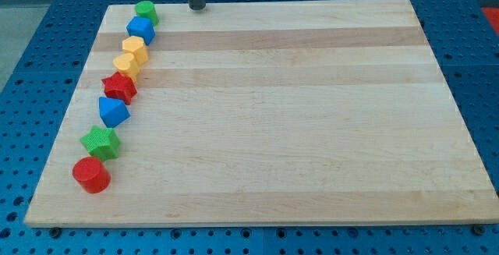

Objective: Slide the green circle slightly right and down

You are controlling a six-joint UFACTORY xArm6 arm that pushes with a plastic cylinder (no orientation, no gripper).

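Note:
The green circle (146, 11) sits at the top left of the wooden board (296, 130), at the head of a curved line of blocks along the view's left. My tip (197, 7) rests at the board's top edge, to the right of the green circle and apart from it. Below the green circle lies a blue block (141, 30), touching or nearly touching it.
Down the left side follow a yellow hexagon (135, 47), a second yellow block (126, 65), a red star (119, 87), a blue block (114, 111), a green star (100, 141) and a red cylinder (91, 175). A blue pegboard table (31, 52) surrounds the board.

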